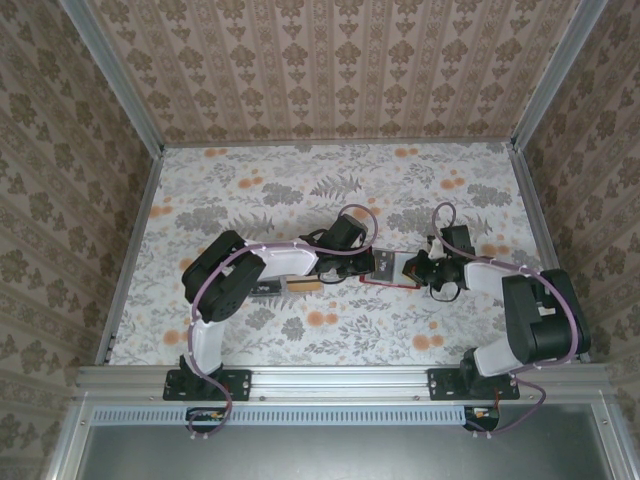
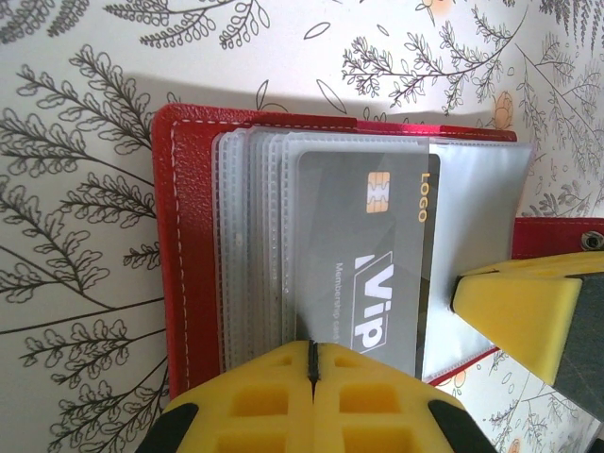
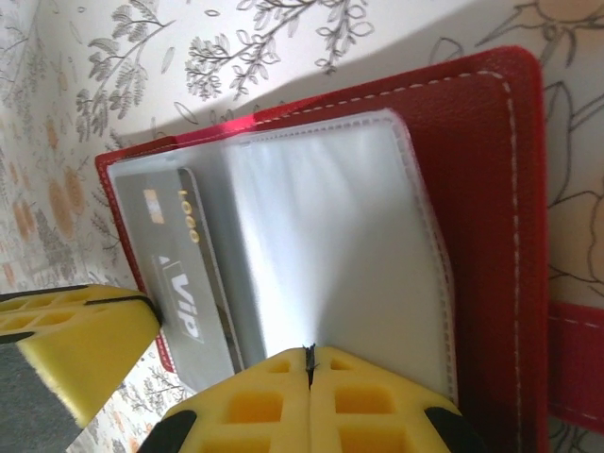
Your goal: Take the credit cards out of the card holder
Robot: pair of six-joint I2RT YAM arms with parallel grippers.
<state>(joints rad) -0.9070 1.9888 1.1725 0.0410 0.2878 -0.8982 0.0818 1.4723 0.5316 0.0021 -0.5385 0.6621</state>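
Your left gripper (image 2: pixel 311 363) is shut over the near short edge of the dark grey rectangular credit card (image 2: pixel 368 255), its long axis running straight ahead of those fingers into the red stitched card holder (image 2: pixel 189 236), while your right gripper (image 3: pixel 307 363) is pinching a clear plastic sleeve (image 3: pixel 321 236).

The card holder (image 1: pixel 388 267) lies open on the table (image 1: pixel 300 180) near its middle, a credit card (image 2: pixel 363 255) in one sleeve.
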